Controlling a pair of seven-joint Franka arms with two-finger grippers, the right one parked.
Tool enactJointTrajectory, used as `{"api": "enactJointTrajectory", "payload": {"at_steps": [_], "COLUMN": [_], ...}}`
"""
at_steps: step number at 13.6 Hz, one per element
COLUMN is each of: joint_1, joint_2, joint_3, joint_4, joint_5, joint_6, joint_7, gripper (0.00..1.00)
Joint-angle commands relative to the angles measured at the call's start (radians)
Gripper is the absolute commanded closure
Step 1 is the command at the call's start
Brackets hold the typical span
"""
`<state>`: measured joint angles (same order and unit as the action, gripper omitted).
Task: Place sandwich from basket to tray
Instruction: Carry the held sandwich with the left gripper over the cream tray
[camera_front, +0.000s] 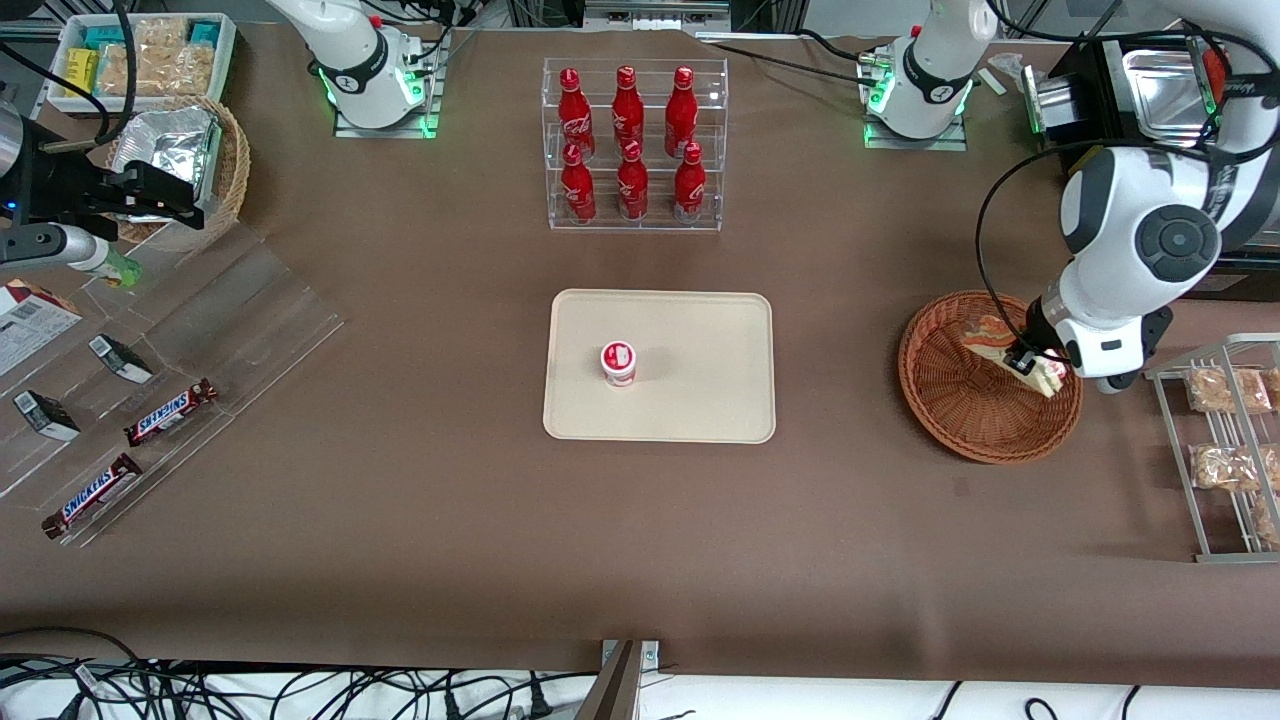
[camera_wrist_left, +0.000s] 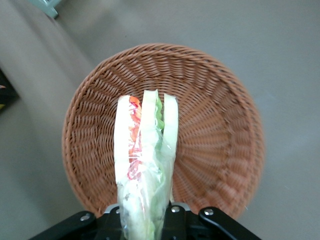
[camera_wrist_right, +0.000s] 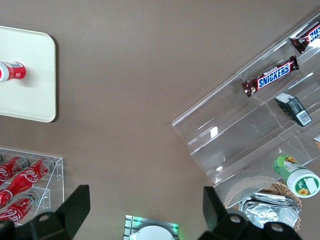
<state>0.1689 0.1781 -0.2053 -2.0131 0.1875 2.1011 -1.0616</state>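
Note:
The sandwich (camera_front: 1048, 378) is a wrapped wedge of white bread with red and green filling. My left gripper (camera_front: 1028, 362) is shut on it over the round reddish-brown wicker basket (camera_front: 950, 400), at the rim toward the working arm's end. In the left wrist view the sandwich (camera_wrist_left: 145, 150) stands out from between the gripper (camera_wrist_left: 146, 220) fingers, with the basket (camera_wrist_left: 215, 125) below it and nothing else in it. The cream tray (camera_front: 700, 340) lies at the table's middle and holds a small red-and-white cup (camera_front: 618, 363).
A clear rack of red bottles (camera_front: 633, 150) stands farther from the camera than the tray. A wire rack of bagged snacks (camera_front: 1225, 450) is beside the basket. An acrylic shelf with Snickers bars (camera_front: 170, 412) and a tan foil-lined basket (camera_front: 190, 160) lie toward the parked arm's end.

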Motion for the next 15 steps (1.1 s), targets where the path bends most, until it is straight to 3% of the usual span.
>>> {"api": "enactJointTrajectory", "payload": {"at_steps": [1, 5, 10, 12, 15], "joint_1": [-0.006, -0.014, -0.022, -0.037, -0.124], "joint_2": [0.018, 0.084, 0.121, 0.161, 0.219], "joint_3": [-0.057, -0.19, -0.388, -0.454, -0.457], "joint_4": [0.172, 0.393, 0.407, 0.407, 0.404], "joint_5": [0.015, 0.004, 0.006, 0.016, 0.02], "joint_6": [-0.2, -0.403, -0.347, -0.3, -0.233], "joint_7": [0.041, 0.107, 0.352, 0.368, 0.371], "gripper": [1.0, 1.0, 1.0, 1.0, 1.0]}}
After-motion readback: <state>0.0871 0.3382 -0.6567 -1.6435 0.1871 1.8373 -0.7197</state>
